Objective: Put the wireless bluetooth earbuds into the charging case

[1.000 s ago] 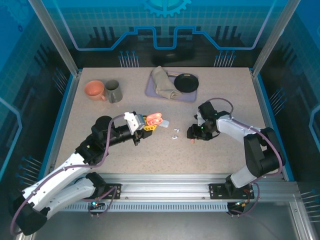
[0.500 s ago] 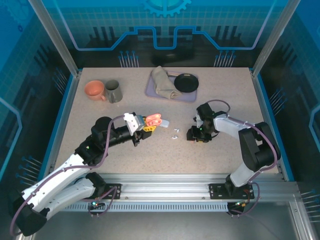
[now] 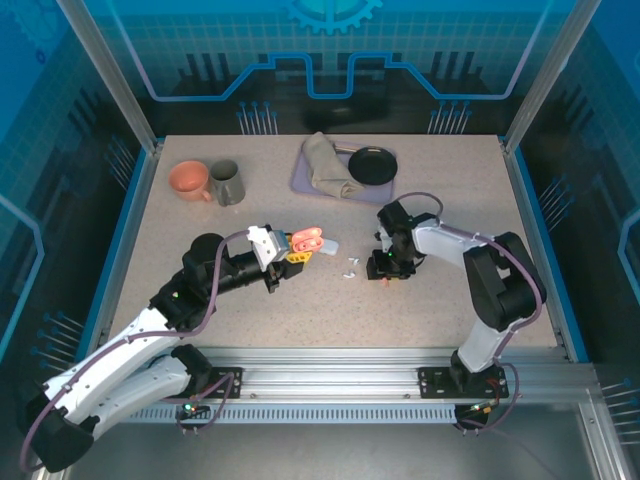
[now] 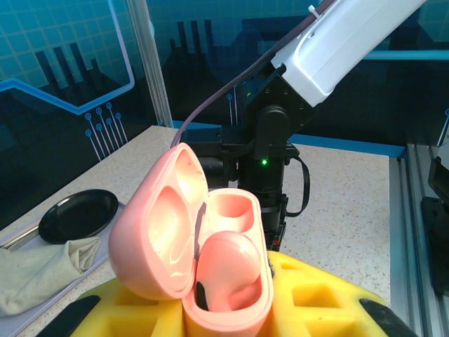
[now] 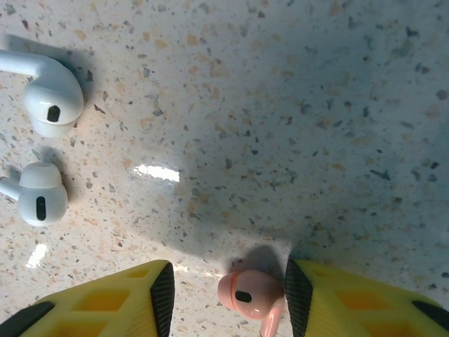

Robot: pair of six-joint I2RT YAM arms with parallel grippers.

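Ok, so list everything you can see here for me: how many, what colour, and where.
mugs: two, one orange and one grey-green, far left of the table
tray: one, lavender, far centre
cloth: one, beige, bunched on the tray
dish: one, black, on the tray beside the cloth
charging case: one, pink, lid open, held at table centre
pink earbuds: two, one seated in the case, one on the table
white earbuds: two, lying mid-table, apart from each other
left gripper: yellow fingers, shut on the charging case
right gripper: yellow fingers, open, straddling the loose pink earbud
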